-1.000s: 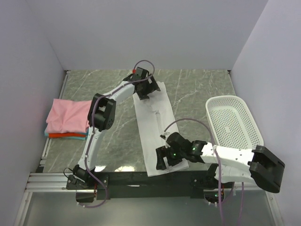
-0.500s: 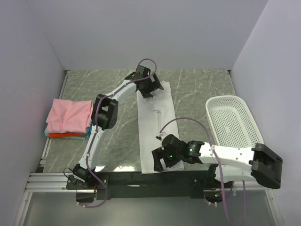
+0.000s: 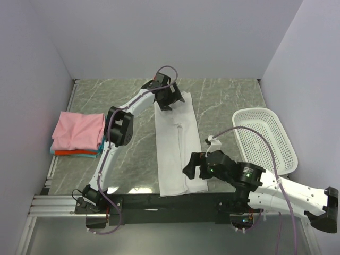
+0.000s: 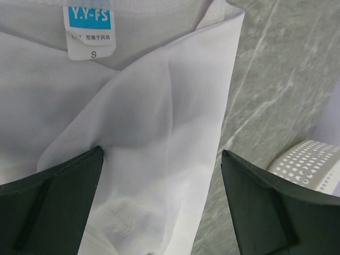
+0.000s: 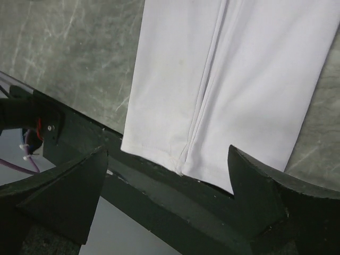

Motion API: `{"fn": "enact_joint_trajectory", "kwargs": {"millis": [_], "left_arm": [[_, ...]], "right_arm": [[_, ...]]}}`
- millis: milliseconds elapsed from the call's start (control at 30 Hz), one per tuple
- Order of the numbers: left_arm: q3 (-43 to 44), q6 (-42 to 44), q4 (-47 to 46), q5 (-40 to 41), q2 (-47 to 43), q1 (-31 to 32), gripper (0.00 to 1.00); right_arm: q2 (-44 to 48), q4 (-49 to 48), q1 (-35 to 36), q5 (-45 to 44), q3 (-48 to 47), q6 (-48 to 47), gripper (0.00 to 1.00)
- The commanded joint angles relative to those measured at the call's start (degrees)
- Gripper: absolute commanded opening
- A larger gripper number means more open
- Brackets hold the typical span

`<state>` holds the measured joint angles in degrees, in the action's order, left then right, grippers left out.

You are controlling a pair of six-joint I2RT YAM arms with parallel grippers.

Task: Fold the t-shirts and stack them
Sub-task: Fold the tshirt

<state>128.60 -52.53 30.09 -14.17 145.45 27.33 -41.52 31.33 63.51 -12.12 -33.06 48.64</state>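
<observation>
Me holding right gripper (image 5: 166, 154) spread wide, empty, hovering over near hem (image 5: 178, 166) of white t-shirt (image 3: 175, 143), which is lying as long strip mid-table. Judging best: pinching both hem layers squarely, carrying them evenly toward collar. Far end: left gripper (image 4: 162, 153) hovering released above collar, beside blue neck label (image 4: 87, 24). Pink t-shirt (image 3: 79, 130) topping stack at left.

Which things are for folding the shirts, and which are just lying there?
For the job:
white shirt, folded into a long strip
shirt pile, pink on top

Just lying there:
basket, nothing in it
</observation>
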Motion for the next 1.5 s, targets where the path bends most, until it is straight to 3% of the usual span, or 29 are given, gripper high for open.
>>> {"fn": "enact_joint_trajectory", "kwargs": {"millis": [0,167,367,433,600,733,767,933,1067,1333,1467], "left_arm": [[0.4,3.3,6.3,3.4,-10.3,1.1,0.99],[-11.4,4.7,6.4,11.3,-27.5,5.0,1.00],[-26.8,3.1,9.0,18.6,-41.9,10.6,0.99],[-36.2,1.7,8.2,21.2,-48.5,14.8,0.99],[-61.2,-8.3,1.4,27.0,-64.0,25.8,0.99],[-73.6,-22.7,1.8,33.9,-71.3,35.5,0.99],[-75.4,-25.1,2.3,35.3,-73.4,40.4,0.99],[-84.6,-43.0,5.0,39.7,-75.3,52.5,1.00],[-87.4,-49.7,5.2,39.8,-70.8,58.6,0.99],[-88.8,-53.6,4.4,42.9,-69.2,59.7,0.88],[-91.8,-53.4,3.3,43.5,-73.2,59.7,0.75]], "right_arm": [[3.6,3.9,-0.3,-4.7,0.7,3.4,1.00],[7.7,7.3,-0.4,-7.6,2.7,6.6,1.00],[12.5,8.2,-0.7,-7.5,6.1,7.5,1.00],[14.5,9.0,-0.7,-6.7,7.1,7.5,1.00],[18.2,8.3,-0.7,-4.8,9.8,7.9,0.98],[20.2,9.0,-0.7,-8.1,11.1,9.7,0.96],[20.3,8.7,-0.7,-8.0,11.5,9.5,0.96],[19.4,7.4,-0.7,-8.6,12.7,10.3,0.95],[17.5,6.6,-0.7,-9.0,12.9,11.6,0.94],[14.9,2.5,-0.7,-5.0,18.3,16.0,0.89],[14.2,2.9,-0.7,-4.9,19.0,17.5,0.89]]}}
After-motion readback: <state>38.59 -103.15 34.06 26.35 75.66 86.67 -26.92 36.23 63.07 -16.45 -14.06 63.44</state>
